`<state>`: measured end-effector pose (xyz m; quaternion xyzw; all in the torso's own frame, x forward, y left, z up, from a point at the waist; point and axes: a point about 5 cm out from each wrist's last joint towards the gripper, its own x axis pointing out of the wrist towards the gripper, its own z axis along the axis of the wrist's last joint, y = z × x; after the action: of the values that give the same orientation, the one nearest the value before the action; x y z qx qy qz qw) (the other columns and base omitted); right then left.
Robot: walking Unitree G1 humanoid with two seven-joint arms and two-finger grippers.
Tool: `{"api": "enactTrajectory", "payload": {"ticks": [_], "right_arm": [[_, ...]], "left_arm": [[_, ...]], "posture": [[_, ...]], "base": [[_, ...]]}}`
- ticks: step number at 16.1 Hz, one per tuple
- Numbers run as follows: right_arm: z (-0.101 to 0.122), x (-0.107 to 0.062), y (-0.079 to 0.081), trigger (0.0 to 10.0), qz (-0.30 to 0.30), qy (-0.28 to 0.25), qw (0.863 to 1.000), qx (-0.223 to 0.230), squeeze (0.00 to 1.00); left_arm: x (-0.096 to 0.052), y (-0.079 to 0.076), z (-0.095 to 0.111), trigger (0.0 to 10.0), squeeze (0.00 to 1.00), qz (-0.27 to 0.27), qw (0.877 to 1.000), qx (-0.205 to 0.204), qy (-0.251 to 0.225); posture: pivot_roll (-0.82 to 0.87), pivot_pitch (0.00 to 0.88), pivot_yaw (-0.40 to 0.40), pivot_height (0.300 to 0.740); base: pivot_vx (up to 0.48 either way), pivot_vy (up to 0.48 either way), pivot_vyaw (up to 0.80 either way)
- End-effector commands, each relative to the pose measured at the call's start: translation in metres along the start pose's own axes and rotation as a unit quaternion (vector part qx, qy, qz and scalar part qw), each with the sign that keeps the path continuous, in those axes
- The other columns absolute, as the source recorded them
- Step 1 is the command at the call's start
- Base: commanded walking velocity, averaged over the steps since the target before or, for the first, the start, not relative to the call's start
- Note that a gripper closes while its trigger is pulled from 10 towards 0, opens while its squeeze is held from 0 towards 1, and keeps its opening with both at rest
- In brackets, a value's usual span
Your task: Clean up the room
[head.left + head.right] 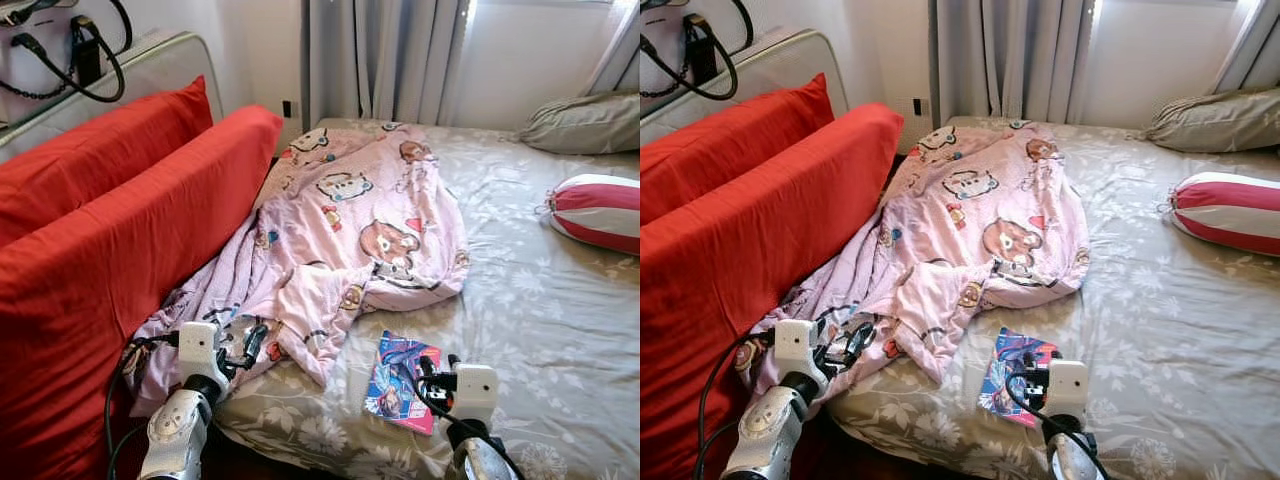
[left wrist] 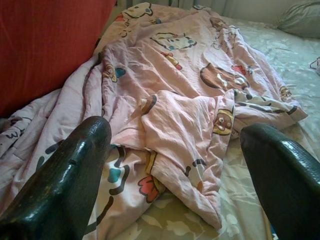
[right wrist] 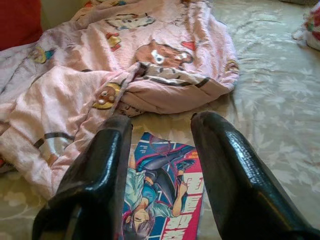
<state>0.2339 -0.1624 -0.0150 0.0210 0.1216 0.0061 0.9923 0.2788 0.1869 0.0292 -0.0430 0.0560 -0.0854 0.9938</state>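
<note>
Tidying is looking barely begun, judging from how things are lying. The pink blanket (image 1: 340, 230) is sprawling crumpled across the bed (image 1: 540, 300), running from about twelve o'clock down to eight o'clock in the head view, its near edge spilling against the red cushions (image 1: 120, 230) at nine o'clock. A comic book (image 1: 402, 381) is lying flat on the sheet at about five o'clock, just beside the blanket's loose corner. A striped bolster (image 1: 597, 211) is resting at three o'clock and a grey pillow (image 1: 585, 122) at two o'clock.

The left gripper (image 1: 240, 352) is hovering over the blanket's near edge at seven o'clock, fingers spread wide, holding nothing. The right gripper (image 3: 162, 150) is hanging just over the comic book, its fingers parted on either side of the cover, gripping nothing yet.

No box, basket or other container is in sight, so nothing is being stowed; the book and blanket are both waiting to be dealt with
</note>
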Motion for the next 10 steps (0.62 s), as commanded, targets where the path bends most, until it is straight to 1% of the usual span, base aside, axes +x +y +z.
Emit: {"api": "enactTrajectory", "payload": {"ticks": [1,2,4,7,10], "right_arm": [[-0.0044,-0.0021,0.0011,10.0,0.008,0.012,1.000,-0.007,0.00],[-0.0050,-0.0023,0.0001,10.0,0.009,0.014,1.000,-0.007,0.00],[-0.0074,-0.0036,-0.0033,10.0,0.001,0.019,1.000,0.004,0.00],[-0.0024,-0.0013,-0.0064,10.0,-0.006,0.005,1.000,0.005,0.00],[-0.0003,0.0003,-0.0086,10.0,-0.007,0.001,1.000,0.003,0.00]], "left_arm": [[0.0024,0.0020,0.0049,10.0,0.00,-0.001,1.000,0.010,-0.001],[0.0029,0.0022,0.0053,10.0,0.00,0.000,1.000,0.010,-0.001],[0.0030,0.0029,0.0057,10.0,0.00,0.001,1.000,0.009,-0.001],[0.0029,0.0020,0.0042,10.0,0.00,-0.002,1.000,0.009,0.004],[0.0042,0.0000,0.0045,10.0,0.00,-0.003,1.000,0.007,0.004]], "posture": [[-0.02,0.000,-0.009,0.726],[-0.02,0.000,-0.010,0.726],[-0.02,0.000,-0.012,0.726],[-0.03,0.000,-0.014,0.726],[-0.03,0.000,-0.018,0.726]], "base": [[0.000,0.000,0.51],[0.000,0.000,0.55],[0.000,0.000,0.00],[0.000,0.000,0.00],[0.000,0.000,0.00]]}}
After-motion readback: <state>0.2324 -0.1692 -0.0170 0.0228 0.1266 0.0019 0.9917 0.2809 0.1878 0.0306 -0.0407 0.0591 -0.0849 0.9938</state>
